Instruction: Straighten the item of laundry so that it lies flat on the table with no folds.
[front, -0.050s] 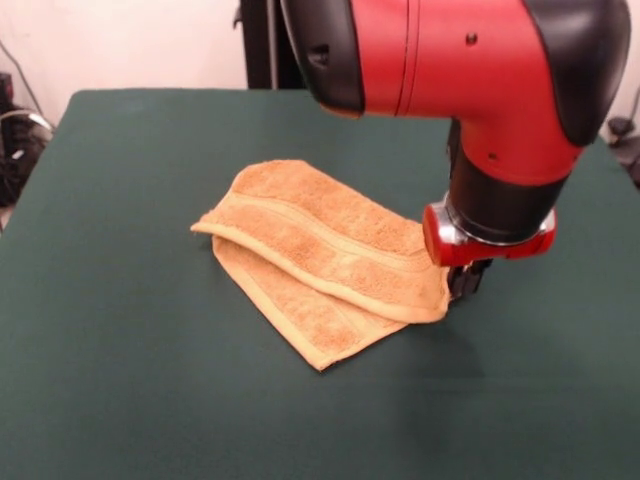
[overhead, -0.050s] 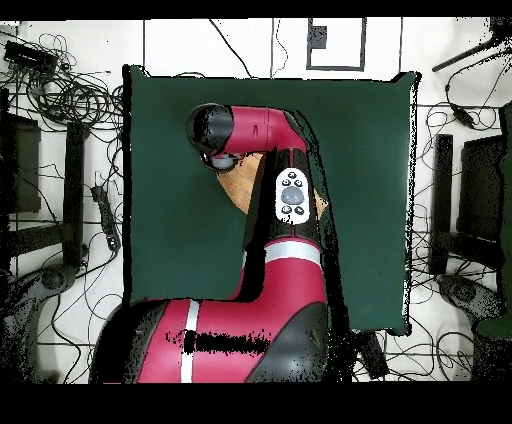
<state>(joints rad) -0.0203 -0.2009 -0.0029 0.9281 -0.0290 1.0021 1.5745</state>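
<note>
Arm (overhead, -0.050s: 270, 190) hides most of folded towel (front, -0.050s: 320, 262) from overhead.

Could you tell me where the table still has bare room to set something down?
In the front view, the table is bare left of the towel, along the near edge, and behind the towel. It is crowded at the towel's right corner, where the gripper hangs.

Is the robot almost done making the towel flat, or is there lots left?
Lots left. Nothing looks finished: the towel is folded over itself, with an upper layer lying across a lower one on the green table. In hand: the end effector is down at the towel's folded corner, though whether it grips is unclear. Left: opening that fold and spreading the towel flat.
</note>
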